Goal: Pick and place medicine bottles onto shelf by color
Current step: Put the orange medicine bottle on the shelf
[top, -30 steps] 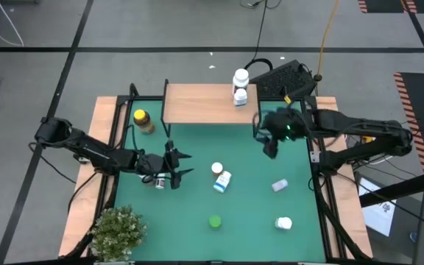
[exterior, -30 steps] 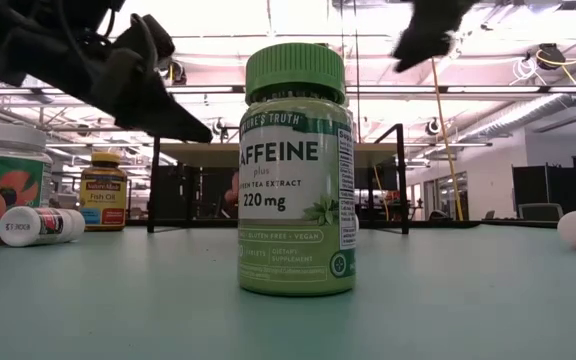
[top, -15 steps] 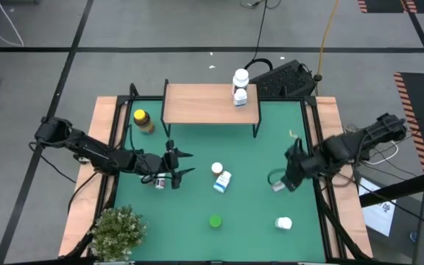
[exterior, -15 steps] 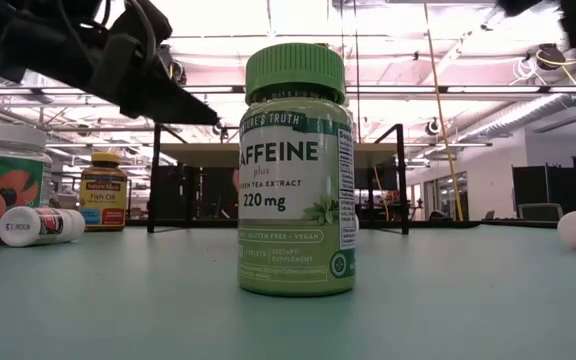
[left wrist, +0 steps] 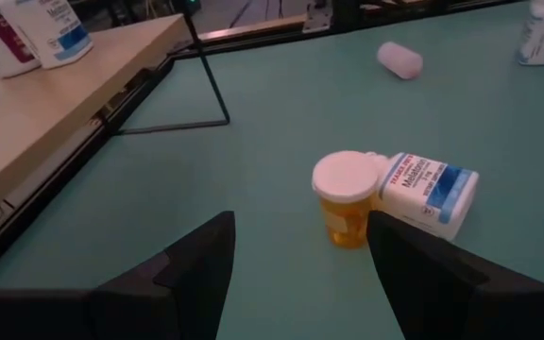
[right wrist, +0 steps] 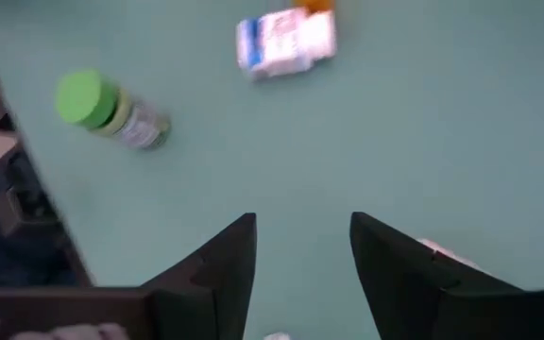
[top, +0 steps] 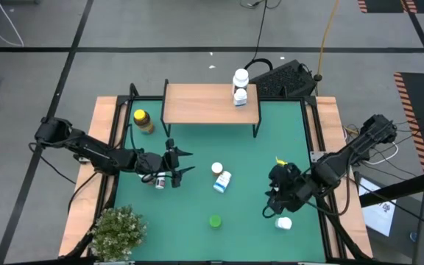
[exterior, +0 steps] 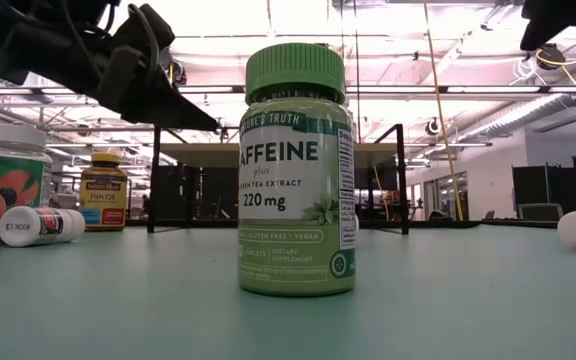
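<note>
Over at the near right, right gripper [top: 277, 207] hovers, fingers apart, by a fallen white bottle [top: 283, 223]. Reach step, I'd say; next it drops and grips. Left gripper [top: 175, 165] waits, also apart.

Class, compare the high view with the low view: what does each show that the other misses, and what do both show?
Only the high view shows the potted plant and two white bottles on the shelf. Only the low view shows the green bottle label reading caffeine, 220 mg. Both show that green bottle upright, the shelf and the yellow-capped amber bottle.
</note>
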You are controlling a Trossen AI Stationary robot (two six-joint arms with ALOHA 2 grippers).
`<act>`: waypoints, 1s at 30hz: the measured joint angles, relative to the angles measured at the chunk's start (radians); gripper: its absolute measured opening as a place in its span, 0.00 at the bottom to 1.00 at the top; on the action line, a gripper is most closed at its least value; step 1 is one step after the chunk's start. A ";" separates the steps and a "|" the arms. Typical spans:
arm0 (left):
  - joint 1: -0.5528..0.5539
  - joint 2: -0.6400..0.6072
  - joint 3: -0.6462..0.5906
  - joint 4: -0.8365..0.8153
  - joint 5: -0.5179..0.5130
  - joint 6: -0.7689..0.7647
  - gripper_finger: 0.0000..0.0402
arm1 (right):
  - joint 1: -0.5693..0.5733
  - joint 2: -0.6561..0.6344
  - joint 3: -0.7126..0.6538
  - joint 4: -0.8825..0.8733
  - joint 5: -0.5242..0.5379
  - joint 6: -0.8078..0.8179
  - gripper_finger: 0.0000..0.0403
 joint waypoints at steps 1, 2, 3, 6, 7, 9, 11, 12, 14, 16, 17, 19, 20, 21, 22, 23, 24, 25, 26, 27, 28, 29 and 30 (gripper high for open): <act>0.000 0.000 0.000 -0.001 0.000 0.002 0.61 | -0.003 0.000 0.000 0.006 -0.023 -0.038 0.41; 0.000 0.000 0.000 -0.001 0.000 0.007 0.61 | -0.004 0.000 0.000 0.003 -0.046 -0.092 0.41; 0.000 0.000 0.000 -0.001 0.000 0.009 0.61 | -0.004 0.000 0.000 -0.001 -0.062 -0.151 0.41; -0.006 0.000 0.000 -0.006 0.000 0.015 0.61 | 0.001 -0.001 -0.003 -0.003 -0.075 -0.288 0.41; -0.009 0.000 0.000 -0.010 0.000 0.015 0.61 | 0.004 -0.001 -0.009 0.001 -0.075 -0.303 0.41; -0.013 0.000 0.000 -0.020 0.000 0.018 0.61 | -0.002 0.000 -0.019 0.018 -0.075 -0.301 0.41; -0.018 0.000 0.000 -0.023 0.000 0.032 0.61 | -0.026 0.000 -0.019 0.061 -0.075 -0.298 0.41; -0.022 0.000 0.000 -0.023 0.000 0.043 0.61 | -0.038 0.003 -0.019 0.090 -0.070 -0.314 0.41; -0.029 0.000 0.000 -0.023 0.000 0.060 0.61 | -0.062 0.010 -0.019 0.151 -0.058 -0.387 0.41; -0.032 0.000 0.000 -0.023 0.001 0.071 0.61 | -0.076 0.013 -0.019 0.174 -0.037 -0.453 0.41; -0.034 0.000 0.000 -0.023 0.001 0.074 0.61 | -0.085 0.014 -0.019 0.172 -0.022 -0.473 0.41; -0.035 0.000 0.000 -0.022 0.001 0.075 0.61 | -0.109 0.019 -0.023 0.164 -0.017 -0.482 0.41; -0.035 0.000 0.000 -0.022 0.001 0.075 0.61 | -0.121 0.020 -0.036 0.167 -0.011 -0.476 0.41; -0.035 0.000 0.000 -0.022 0.001 0.076 0.61 | -0.137 0.022 -0.053 0.173 0.012 -0.459 0.41; -0.034 0.000 0.000 -0.022 0.001 0.076 0.61 | -0.155 0.022 -0.077 0.205 0.046 -0.443 0.41; -0.033 0.000 0.000 -0.022 0.001 0.078 0.61 | -0.178 0.021 -0.103 0.263 0.072 -0.436 0.41; -0.033 0.000 0.000 -0.021 0.001 0.082 0.61 | -0.204 0.021 -0.133 0.340 0.082 -0.441 0.41; -0.033 0.000 0.000 -0.021 0.001 0.085 0.61 | -0.231 0.020 -0.171 0.431 0.077 -0.471 0.41; -0.033 0.000 0.000 -0.021 0.001 0.086 0.61 | -0.259 0.020 -0.211 0.525 0.049 -0.522 0.41; -0.033 0.000 0.000 -0.021 0.001 0.086 0.61 | -0.287 0.021 -0.261 0.643 0.007 -0.586 0.41; -0.033 0.000 0.000 -0.021 0.001 0.086 0.61 | -0.314 0.027 -0.308 0.776 -0.036 -0.648 0.41; -0.033 0.000 0.000 -0.020 0.001 0.085 0.61 | -0.343 0.035 -0.352 0.911 -0.068 -0.708 0.41; -0.033 0.000 0.000 -0.020 0.001 0.086 0.61 | -0.368 0.042 -0.394 1.038 -0.090 -0.757 0.42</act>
